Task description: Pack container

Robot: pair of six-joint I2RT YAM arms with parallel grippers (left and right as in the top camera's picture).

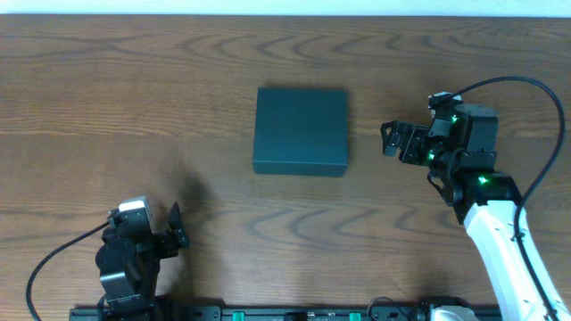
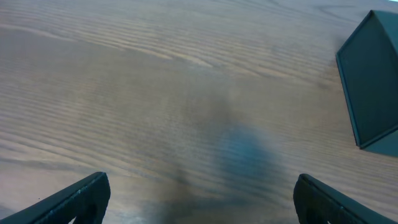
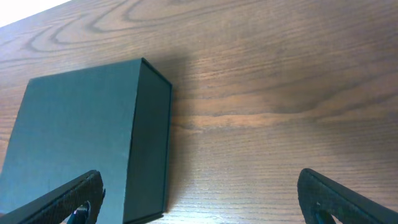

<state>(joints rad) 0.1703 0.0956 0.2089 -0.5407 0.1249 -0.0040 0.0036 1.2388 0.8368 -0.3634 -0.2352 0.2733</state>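
Observation:
The container is a dark teal-green square box with its lid shut, lying flat at the middle of the wooden table. It also shows in the right wrist view and at the right edge of the left wrist view. My right gripper is open and empty, a short way to the right of the container; in its own view the jaws span the box's right edge and bare wood. My left gripper is open and empty at the front left, far from the container, with its jaws over bare wood.
The wooden table runs to a pale far edge at the top. A black rail lies along the front edge between the arm bases. Cables loop from both arms.

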